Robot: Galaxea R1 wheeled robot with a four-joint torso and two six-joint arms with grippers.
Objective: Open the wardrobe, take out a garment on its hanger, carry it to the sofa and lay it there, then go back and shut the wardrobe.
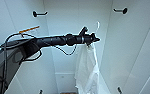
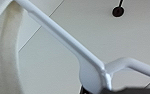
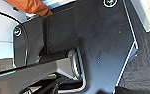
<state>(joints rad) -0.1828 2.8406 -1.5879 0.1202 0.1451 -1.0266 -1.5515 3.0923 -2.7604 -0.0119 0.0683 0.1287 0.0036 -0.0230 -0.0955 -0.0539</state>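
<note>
I face the open wardrobe [image 1: 63,17], its white inner walls all around. My left arm reaches in from the left, and the left gripper [image 1: 93,40] is shut on the neck of the white hanger [image 2: 91,72]. The hanger's small hook [image 1: 98,26] sticks up free above the gripper. The white garment [image 1: 87,67] hangs limp from the hanger, straight down below the gripper. In the left wrist view the hanger's shoulder bar runs diagonally, with the garment's fabric [image 2: 3,50] beside it.
Dark pegs jut from the wardrobe's side walls, high on the left [image 1: 37,13] and on the right [image 1: 123,10]. The right wrist view holds a fold of orange fabric [image 3: 33,6] and dark carpet [image 3: 146,62] beside the robot's dark plate.
</note>
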